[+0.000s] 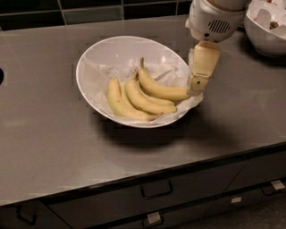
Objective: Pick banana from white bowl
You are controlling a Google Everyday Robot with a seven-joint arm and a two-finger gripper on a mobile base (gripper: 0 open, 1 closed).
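The banana (161, 91) lay in the bowl (94, 54) on the bench (53, 147), beside some other bananas (130, 101). The gripper (195, 86) hung at its tip, perhaps touching; whether the jaws gaped, I couldn't tell.

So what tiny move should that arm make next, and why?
Probably ease the gripper slightly down and toward the middle of the white bowl, over the banana. The gripper hangs at the bowl's right rim, right beside that banana's end, but not yet around it.

Grey countertop (53, 147), dark tiled wall (89, 10), perhaps drawers (156, 192) below
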